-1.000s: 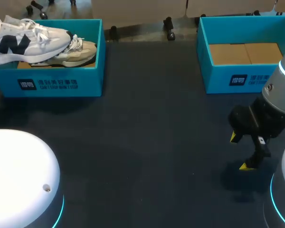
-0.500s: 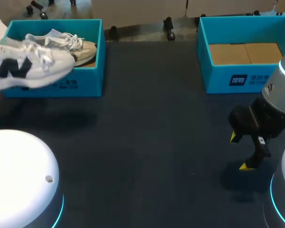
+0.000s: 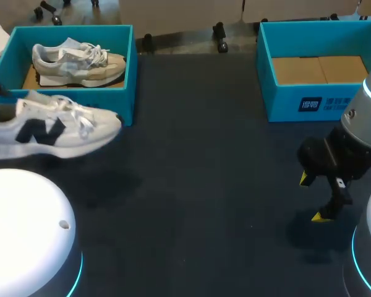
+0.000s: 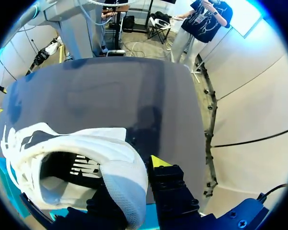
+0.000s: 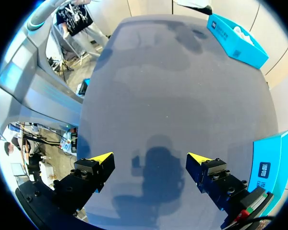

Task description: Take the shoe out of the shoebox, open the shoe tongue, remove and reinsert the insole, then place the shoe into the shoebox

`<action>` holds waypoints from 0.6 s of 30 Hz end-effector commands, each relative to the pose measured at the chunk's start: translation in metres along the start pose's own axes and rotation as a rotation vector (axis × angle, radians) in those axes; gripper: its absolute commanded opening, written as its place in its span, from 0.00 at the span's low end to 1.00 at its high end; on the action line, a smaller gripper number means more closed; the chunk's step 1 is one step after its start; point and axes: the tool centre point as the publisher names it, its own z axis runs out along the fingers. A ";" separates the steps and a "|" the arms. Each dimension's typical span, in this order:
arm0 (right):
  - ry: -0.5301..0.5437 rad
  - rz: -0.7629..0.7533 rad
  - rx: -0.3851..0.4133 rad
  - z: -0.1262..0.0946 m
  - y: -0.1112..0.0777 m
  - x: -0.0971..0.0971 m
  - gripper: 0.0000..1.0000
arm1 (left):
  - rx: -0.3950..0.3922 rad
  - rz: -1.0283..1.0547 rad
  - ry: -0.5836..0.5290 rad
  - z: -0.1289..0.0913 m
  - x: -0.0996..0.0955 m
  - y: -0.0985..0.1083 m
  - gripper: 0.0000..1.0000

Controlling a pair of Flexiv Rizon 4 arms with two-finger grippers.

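A white shoe (image 3: pixel 55 127) with a dark side mark hangs above the table just in front of the left blue shoebox (image 3: pixel 127 68), toe pointing toward the table's middle. My left gripper (image 4: pixel 129 184) is shut on its heel collar, one finger inside the shoe opening and the yellow-tipped one (image 4: pixel 158 162) outside; in the head view the gripper sits at the left edge, mostly out of sight. A second, beige shoe (image 3: pixel 80 62) lies in that box. My right gripper (image 3: pixel 313 198) stands open over the table's right side, with nothing between its fingers (image 5: pixel 150 158).
A second blue shoebox (image 3: pixel 297 102) with a bare cardboard floor stands at the back right; its corner (image 5: pixel 266 165) is close beside my right gripper. The left shoebox (image 5: pixel 237 40) shows far across the dark table (image 3: pixel 204 173).
My left gripper has lifted the white shoe out of the left box and carried it forward and down, in front of the box. The right arm has stayed still.
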 end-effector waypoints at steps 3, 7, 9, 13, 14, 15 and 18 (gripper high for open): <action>0.000 0.000 0.002 0.001 0.000 0.000 1.00 | -0.140 0.003 0.029 0.011 -0.032 -0.023 0.00; 0.000 0.000 0.002 0.001 0.000 0.000 1.00 | -0.138 0.030 0.023 0.014 -0.056 -0.036 0.00; 0.000 0.000 0.002 0.001 0.000 0.000 1.00 | -0.138 0.030 0.023 0.014 -0.056 -0.036 0.00; 0.000 0.000 0.002 0.001 0.000 0.000 1.00 | -0.138 0.030 0.023 0.014 -0.056 -0.036 0.00; 0.000 0.000 0.002 0.001 0.000 0.000 1.00 | -0.138 0.030 0.023 0.014 -0.056 -0.036 0.00; 0.000 0.000 0.002 0.001 0.000 0.000 1.00 | -0.138 0.030 0.023 0.014 -0.056 -0.036 0.00; 0.000 0.000 0.002 0.001 0.000 0.000 1.00 | -0.138 0.030 0.023 0.014 -0.056 -0.036 0.00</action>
